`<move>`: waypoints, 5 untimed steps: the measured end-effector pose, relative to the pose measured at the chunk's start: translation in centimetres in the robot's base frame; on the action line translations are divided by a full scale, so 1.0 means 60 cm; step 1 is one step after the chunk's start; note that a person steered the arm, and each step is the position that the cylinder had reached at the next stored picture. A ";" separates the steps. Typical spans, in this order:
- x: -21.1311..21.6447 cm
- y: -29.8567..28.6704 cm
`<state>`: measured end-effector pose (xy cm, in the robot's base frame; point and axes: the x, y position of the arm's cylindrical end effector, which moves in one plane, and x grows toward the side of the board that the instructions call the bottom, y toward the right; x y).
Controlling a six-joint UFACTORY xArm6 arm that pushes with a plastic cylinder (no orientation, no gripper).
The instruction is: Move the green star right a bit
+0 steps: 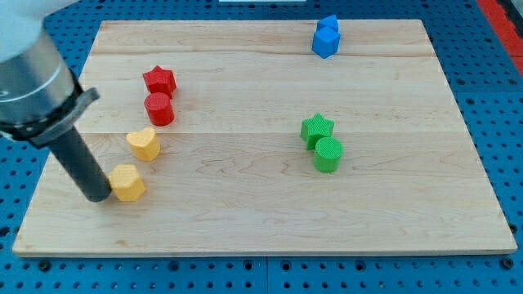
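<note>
Camera view, single frame: a wooden worktop (261, 212) lies on a blue perforated base (490, 82). The arm enters from the 10 o'clock corner, and its grey upper body (29, 77) is cut off by the frame edges. No gripper is fitted, so nothing can be told of any spread or pinch; the arm ends in a dark rod (78, 159). My tip (98, 198) rests on the board at the 9 o'clock side of a yellow block (127, 182), touching it or just short of it; the contact itself is hard to make out, but that block is hexagonal. A yellow heart (144, 143) sits just beyond, toward 1 o'clock of the first. Farther toward 12 o'clock stand a red cylinder (159, 108) and a red star (159, 80), touching or nearly so. The green star (317, 128) lies right of the board's centre, well apart from the tip, with a green cylinder (328, 154) against its 5 o'clock side. Two blue blocks (326, 37) near the 12 o'clock edge overlap, so their shapes cannot be separated. No writing or labels can be read.
</note>
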<state>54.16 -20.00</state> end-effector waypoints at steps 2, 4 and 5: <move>-0.007 -0.008; -0.018 -0.039; -0.017 -0.039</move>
<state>53.16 -22.34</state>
